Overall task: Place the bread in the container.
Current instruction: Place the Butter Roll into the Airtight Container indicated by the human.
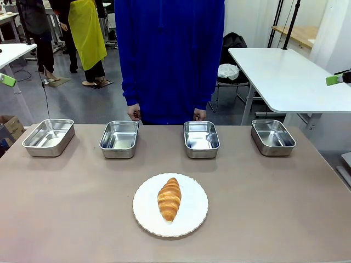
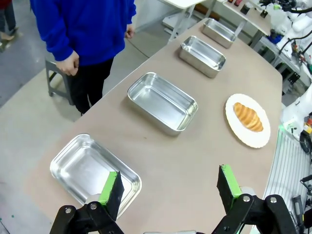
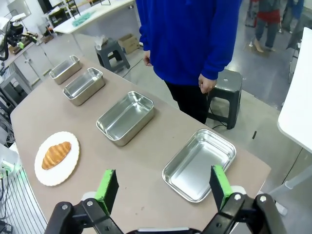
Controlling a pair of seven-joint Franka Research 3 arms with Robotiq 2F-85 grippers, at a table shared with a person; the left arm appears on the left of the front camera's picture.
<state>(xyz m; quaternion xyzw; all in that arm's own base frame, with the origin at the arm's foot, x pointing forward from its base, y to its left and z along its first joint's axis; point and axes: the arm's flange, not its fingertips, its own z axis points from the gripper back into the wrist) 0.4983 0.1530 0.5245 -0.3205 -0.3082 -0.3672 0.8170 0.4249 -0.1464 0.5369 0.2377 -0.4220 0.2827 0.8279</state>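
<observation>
The bread, a golden-brown croissant [image 1: 169,199], lies on a round white plate [image 1: 192,216] near the table's front middle. Four identical steel pans stand empty in a row at the far side: [image 1: 49,136], [image 1: 119,138], [image 1: 201,138], [image 1: 272,136]. Nothing tells which one is the container. My left gripper [image 2: 170,187] hangs open high above the left end pan [image 2: 95,170], with the croissant [image 2: 248,116] far off. My right gripper [image 3: 163,187] hangs open above the right end pan [image 3: 199,164], and the croissant [image 3: 56,155] lies well away from it. Both hold nothing.
A person in a blue top stands at the far edge behind the two middle pans, hands [image 1: 134,113] [image 1: 199,114] down at the sides. A dark stool [image 3: 224,92] stands beside the person, and a white table [image 1: 285,79] at the back right.
</observation>
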